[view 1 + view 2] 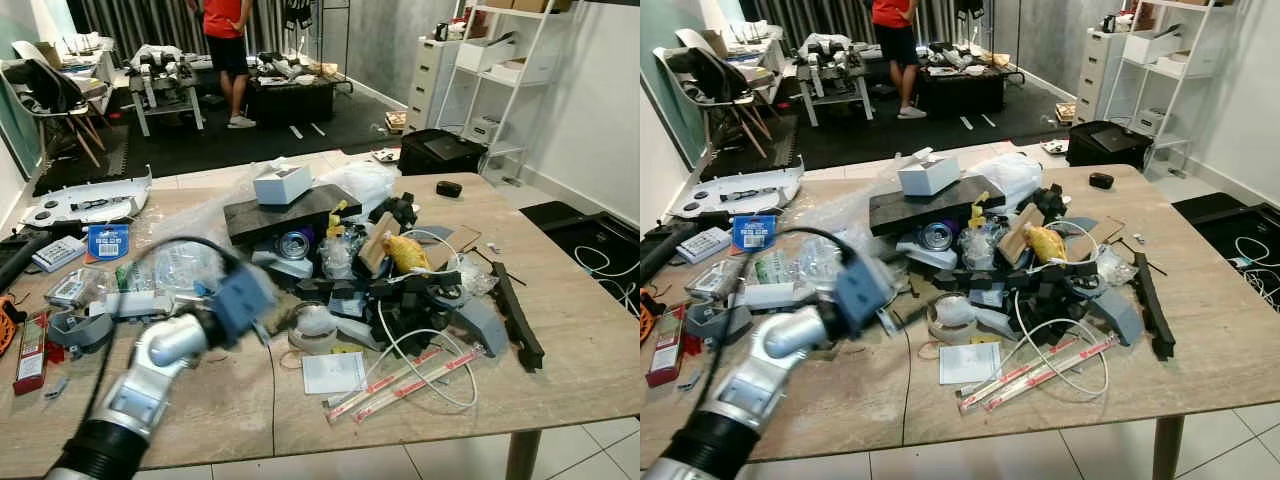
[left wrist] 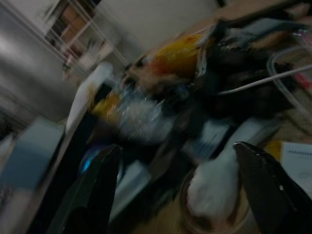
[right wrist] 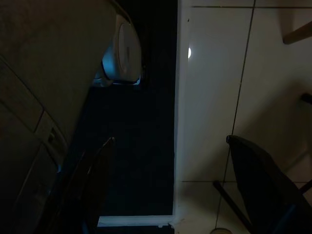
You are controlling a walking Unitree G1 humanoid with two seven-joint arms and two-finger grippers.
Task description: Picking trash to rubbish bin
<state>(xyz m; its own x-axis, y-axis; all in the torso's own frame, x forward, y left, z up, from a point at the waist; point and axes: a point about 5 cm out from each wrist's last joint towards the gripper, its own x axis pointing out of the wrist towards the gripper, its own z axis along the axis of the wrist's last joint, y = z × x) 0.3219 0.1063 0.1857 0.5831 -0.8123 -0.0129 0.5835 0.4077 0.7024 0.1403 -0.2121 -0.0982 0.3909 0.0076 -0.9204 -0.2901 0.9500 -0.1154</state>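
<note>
**A:** What sits on the counter?

**B:** A wooden counter seen from above, with a heap of trash at its centre. The heap includes a white box on a dark slab at 12 o'clock, a yellow wrapper toward 2 o'clock, white cables and a paper slip at 6 o'clock, and a long black strip at 3 o'clock.

**A:** Where is the left claw?

**B:** The left arm reaches in from 7 o'clock, blurred. Its wrist view shows the left claw with its fingers spread wide apart, holding nothing, just short of a tape roll with white stuff in it, at the heap's near edge.

**A:** And the right claw?

**B:** The right claw hangs beside the counter over pale floor tiles, in shade, fingers spread apart and empty.

**A:** Where is there free room?

**B:** Bare wood runs along the near edge from 5 to 7 o'clock, and along the edge at 3 o'clock beyond the black strip. Small boxes and packets crowd 9 o'clock. Past the far edge a person stands on dark flooring.
</note>
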